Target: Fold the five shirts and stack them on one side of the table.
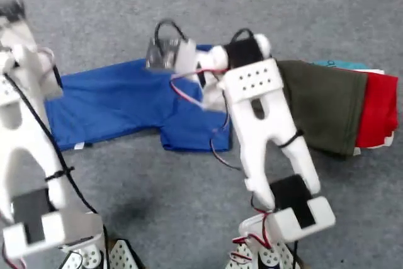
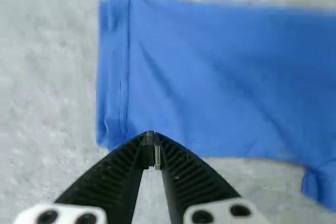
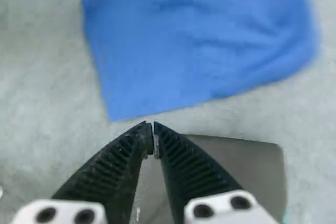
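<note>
Spreading grey felt [image 1: 157, 187] runs along the blue shirt's [image 1: 113, 102] near edge; left gripper [image 2: 150, 150] and right gripper [image 3: 153, 137] are pinched closed.

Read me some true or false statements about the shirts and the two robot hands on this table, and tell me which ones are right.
1. The blue shirt lies on the gray table, not on the stack. True.
2. The red shirt is the top of the stack. False: the olive shirt lies over it, and the red shows only past the olive one's edge.
3. Both hands are wide open. False: the left hand and the right hand each have their jaws closed together.
4. The stack sits toward the right of the high view. True.
5. The left hand's tips are at an edge of the blue shirt. True.
</note>
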